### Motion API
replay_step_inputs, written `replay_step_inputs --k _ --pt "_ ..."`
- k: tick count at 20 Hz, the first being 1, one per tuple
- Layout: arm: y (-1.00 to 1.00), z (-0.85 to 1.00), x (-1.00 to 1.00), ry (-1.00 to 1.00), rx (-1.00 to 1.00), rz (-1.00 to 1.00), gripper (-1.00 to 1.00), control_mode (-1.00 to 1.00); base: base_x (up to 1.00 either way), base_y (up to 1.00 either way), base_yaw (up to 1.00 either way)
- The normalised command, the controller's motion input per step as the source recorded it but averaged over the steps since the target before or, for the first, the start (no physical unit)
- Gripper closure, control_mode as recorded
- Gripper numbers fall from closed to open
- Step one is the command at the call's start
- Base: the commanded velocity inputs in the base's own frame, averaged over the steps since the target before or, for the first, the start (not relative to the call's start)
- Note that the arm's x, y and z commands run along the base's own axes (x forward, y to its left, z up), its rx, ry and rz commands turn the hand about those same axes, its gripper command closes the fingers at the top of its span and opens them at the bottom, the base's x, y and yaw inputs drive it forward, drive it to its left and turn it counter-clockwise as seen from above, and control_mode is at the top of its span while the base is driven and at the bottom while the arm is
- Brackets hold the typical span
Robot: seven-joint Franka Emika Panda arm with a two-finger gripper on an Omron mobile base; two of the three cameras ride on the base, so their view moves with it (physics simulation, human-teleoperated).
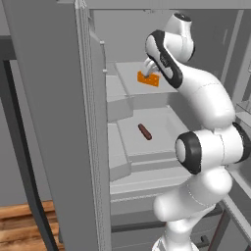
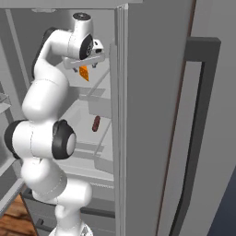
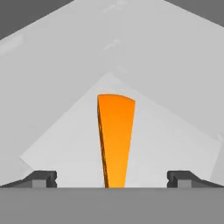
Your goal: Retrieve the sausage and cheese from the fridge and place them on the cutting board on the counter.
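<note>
Cheese (image 3: 115, 140) sits on the upper fridge shelf (image 1: 128, 78), dead ahead of the end effector (image 3: 112, 179) and centred between its spread, empty fingertips (image 3: 43, 178); wedge long axis runs along the approach line, narrow end toward the hand. Straight advance should bracket it. Sausage (image 1: 145, 131) lies one shelf lower, well apart. Arm hides most of the hand in the left base view; near tip of the wedge is cut off in the hand view, so actual gap is probably small, can't confirm.
</note>
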Motion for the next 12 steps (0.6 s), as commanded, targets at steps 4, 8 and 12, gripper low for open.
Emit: replay_step_inputs --k 4,8,12 --pt "0.07 -0.14 0.26 0.00 -0.06 0.00 -1.00 -1.00 0.00 0.00 0.00" --pt "0.09 -0.06 0.31 0.00 -0.03 0.00 -1.00 -1.00 0.00 0.00 0.00" --pt "0.02 -0.15 0.21 0.01 -0.03 0.00 -1.00 -1.00 0.00 0.00 0.00"
